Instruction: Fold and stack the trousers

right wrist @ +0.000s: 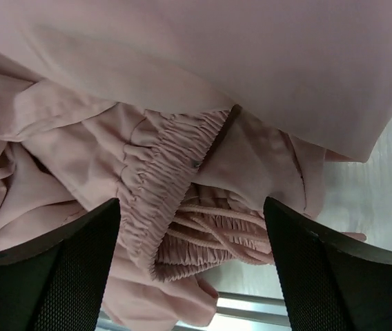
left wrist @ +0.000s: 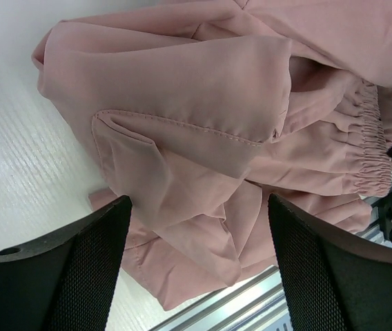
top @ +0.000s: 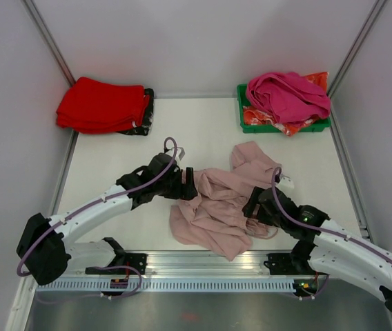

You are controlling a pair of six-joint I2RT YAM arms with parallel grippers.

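Observation:
The pale pink trousers (top: pixel 217 207) lie crumpled in a heap in the middle of the white table. My left gripper (top: pixel 190 185) is at the heap's left edge, open, its two black fingers (left wrist: pixel 79 276) spread over a folded flap of the trousers (left wrist: pixel 203 103) with nothing pinched. My right gripper (top: pixel 255 205) is at the heap's right side, also open. Between its fingers (right wrist: pixel 334 276) I see the gathered elastic waistband (right wrist: pixel 168 165) and the thin drawstring cords (right wrist: pixel 217 224) lying on the table.
A stack of red folded garments (top: pixel 103 105) sits at the back left. A green bin (top: pixel 251 123) at the back right holds a magenta garment (top: pixel 289 93). An aluminium rail (top: pixel 203 265) runs along the table's near edge, close under the trousers' hem.

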